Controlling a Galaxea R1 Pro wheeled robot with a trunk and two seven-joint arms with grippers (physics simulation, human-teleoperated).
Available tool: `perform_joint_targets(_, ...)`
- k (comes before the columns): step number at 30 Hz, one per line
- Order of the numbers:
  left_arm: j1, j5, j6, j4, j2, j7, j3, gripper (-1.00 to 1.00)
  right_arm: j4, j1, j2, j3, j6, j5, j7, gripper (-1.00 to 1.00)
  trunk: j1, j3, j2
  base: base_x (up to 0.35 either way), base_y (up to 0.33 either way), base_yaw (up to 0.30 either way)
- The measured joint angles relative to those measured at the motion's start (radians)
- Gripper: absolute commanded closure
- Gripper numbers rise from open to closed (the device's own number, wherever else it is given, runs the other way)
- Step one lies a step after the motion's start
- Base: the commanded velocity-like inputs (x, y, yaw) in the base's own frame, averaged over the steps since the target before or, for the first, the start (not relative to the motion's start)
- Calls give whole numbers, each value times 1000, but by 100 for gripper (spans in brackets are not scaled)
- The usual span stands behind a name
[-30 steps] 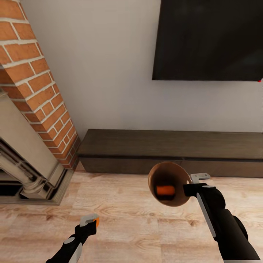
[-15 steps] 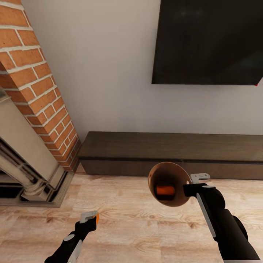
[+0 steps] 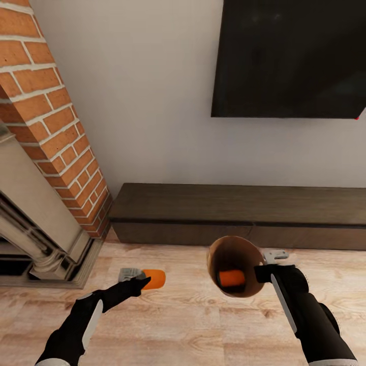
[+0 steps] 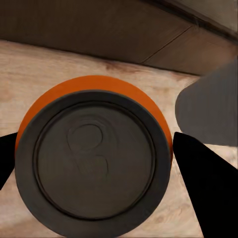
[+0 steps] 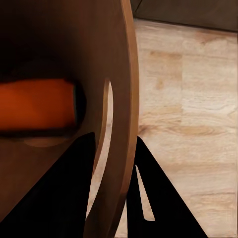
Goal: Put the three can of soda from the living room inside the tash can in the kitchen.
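Observation:
My left gripper [image 3: 138, 279] is shut on a bright orange soda can [image 3: 154, 278], held out over the wood floor; the left wrist view looks onto its dark grey top [image 4: 94, 158], with a black finger [image 4: 206, 183] on either side. To its right, my right gripper [image 3: 267, 263] is shut on the brown rim of the trash can [image 3: 235, 254], which is tilted with its mouth toward me. A second orange can [image 3: 232, 277] lies inside on the glossy brown wall, and the right wrist view shows it [image 5: 37, 104] beside the rim [image 5: 121, 124]. The dark blue can is out of view.
A brick fireplace [image 3: 46, 127] with a pale stone surround stands at the left. A low dark bench [image 3: 239, 208] runs along the white wall under the black TV [image 3: 290, 56]. Light wood floor [image 3: 183, 325] lies below both arms.
My left arm has risen and reached forward and to the right with the orange can, closing on the bin. The bin and right gripper have dipped slightly.

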Motion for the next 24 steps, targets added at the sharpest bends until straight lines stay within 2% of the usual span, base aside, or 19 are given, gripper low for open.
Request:
perform_joint_targets(2, 0, 0, 21, -17, 2, -64, 7, 100, 28, 0, 0, 0, -2, 3, 0, 100, 0, 0, 0, 0, 0, 0)
perform_joint_targets(3, 0, 3, 33, -24, 3, -116, 10, 100, 52, 0, 0, 1, -11, 3, 0, 100, 0, 0, 0, 0, 0, 0)
perform_joint_targets(7, 0, 1, 59, -30, 3, -194, 11, 100, 111, -1, 1, 7, -54, 1, -1, 100, 0, 0, 0, 0, 0, 0)
perform_joint_targets(9, 0, 1, 87, -32, 2, -248, 10, 100, 161, -1, 2, 34, -83, 11, -2, 100, 0, 0, 0, 0, 0, 0)
perform_joint_targets(13, 0, 2, 104, -33, 2, -333, 11, 100, 201, -1, 3, 68, -110, -18, -19, 100, 0, 0, 0, 0, 0, 0)
perform_joint_targets(16, 0, 1, 107, -33, 2, -374, 11, 100, 211, -1, 4, 74, -122, 10, -31, 100, 0, 0, 0, 0, 0, 0)
perform_joint_targets(22, 0, 2, 116, -32, 1, -452, 11, 100, 260, -1, 6, 81, -136, -8, -41, 100, 0, 0, 0, 0, 0, 0)
perform_joint_targets(23, 0, 2, 126, -32, 0, -475, 11, 100, 266, -2, 7, 81, -137, -3, -42, 100, 0, 0, 0, 0, 0, 0)
perform_joint_targets(24, 0, 3, 143, -33, -1, -540, 10, 100, 280, -2, 8, 81, -139, 2, -43, 100, 0, 0, 0, 0, 0, 0)
